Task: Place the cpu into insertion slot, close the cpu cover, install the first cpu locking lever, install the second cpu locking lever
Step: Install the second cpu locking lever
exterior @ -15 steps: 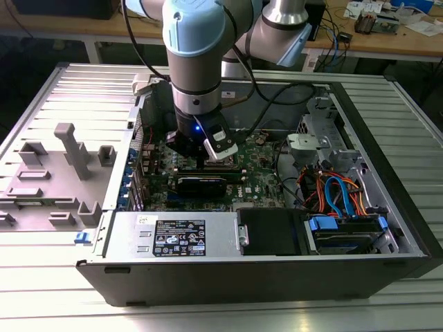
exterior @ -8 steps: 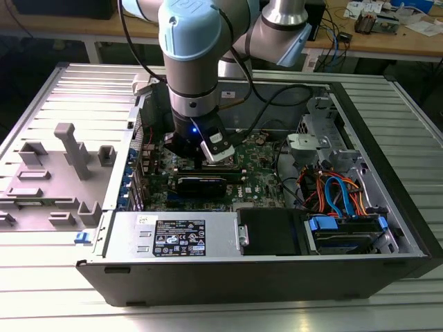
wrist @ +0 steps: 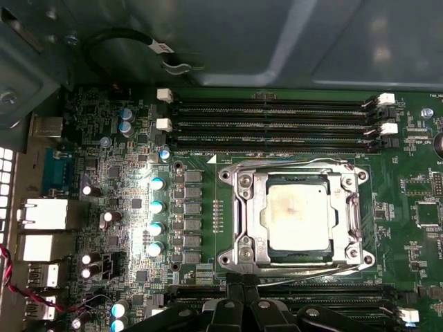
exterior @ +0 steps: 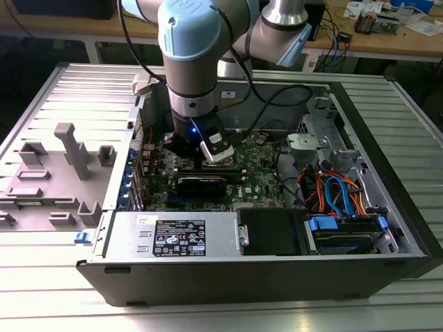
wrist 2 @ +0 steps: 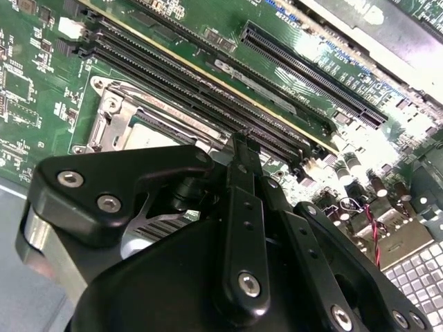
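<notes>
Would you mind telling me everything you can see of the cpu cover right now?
The cpu cover is a thin silver-grey metal frame with a large square cutout. In the first wrist view it lies flat and closed over the insertion slot on the green motherboard, and the dull, slightly stained top of the cpu shows through the cutout. Screws sit at its corners and wire levers run along its sides. The gripper is not touching it.

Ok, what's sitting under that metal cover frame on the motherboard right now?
In the first wrist view, the cpu shows through the cutout of the cpu cover, its dull silver top stained. The frame hides the chip's edges, and the insertion slot beneath is covered.
</notes>
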